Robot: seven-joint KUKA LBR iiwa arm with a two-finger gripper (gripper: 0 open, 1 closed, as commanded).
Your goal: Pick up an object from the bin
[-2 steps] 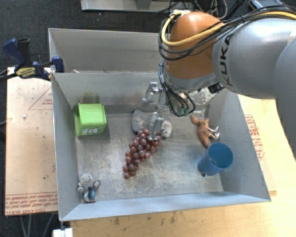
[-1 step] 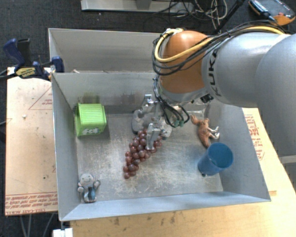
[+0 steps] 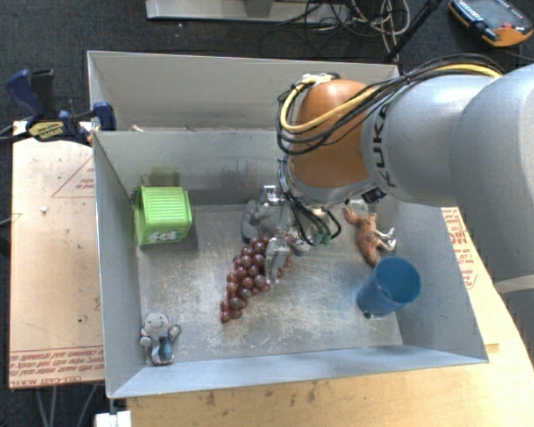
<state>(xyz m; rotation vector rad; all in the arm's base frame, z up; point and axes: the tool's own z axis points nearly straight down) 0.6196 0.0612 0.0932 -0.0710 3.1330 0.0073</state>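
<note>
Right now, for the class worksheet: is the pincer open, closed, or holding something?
Pincer: cannot be told; it is at the top of the dark red grape bunch.

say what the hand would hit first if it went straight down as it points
Probably the bunch of dark red grapes mid-bin: the hand points down at its upper end. Depth is unclear, so it may already touch them.

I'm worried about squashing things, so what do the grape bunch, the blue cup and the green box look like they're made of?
Grape bunch: likely moulded plastic or rubber, dark red beads with glossy highlights.
Blue cup: probably smooth plastic, even colour, soft sheen.
Green box: looks like ribbed plastic with a matt top, though it could be card.
</note>
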